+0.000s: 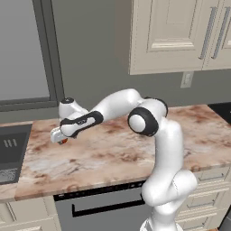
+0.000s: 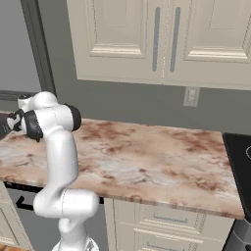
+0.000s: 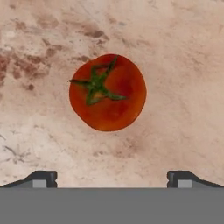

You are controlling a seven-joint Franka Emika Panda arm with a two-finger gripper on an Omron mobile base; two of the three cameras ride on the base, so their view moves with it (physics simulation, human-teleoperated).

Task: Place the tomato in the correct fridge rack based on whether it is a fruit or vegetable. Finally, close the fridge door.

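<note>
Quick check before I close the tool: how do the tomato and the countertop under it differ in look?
The tomato is a smooth, uneven red; the countertop is pale beige with brown mottling. The tomato is round and carries a green stem star; the countertop is flat and bare around it. In the hand view, the tool is open, its fingertips wider apart than the tomato. Both look matte.

The arm [image 1: 162, 149] is showing glossy white, rounded shells, swelling into thick bulbous segments. Dark charcoal rings are banding its joints, with a large white disc capping the elbow [image 1: 140, 121]. A black strip is running along the forearm. The pincer [image 3: 112, 178] is ending in two small dark, square-edged fingertips [image 3: 41, 178].
</note>
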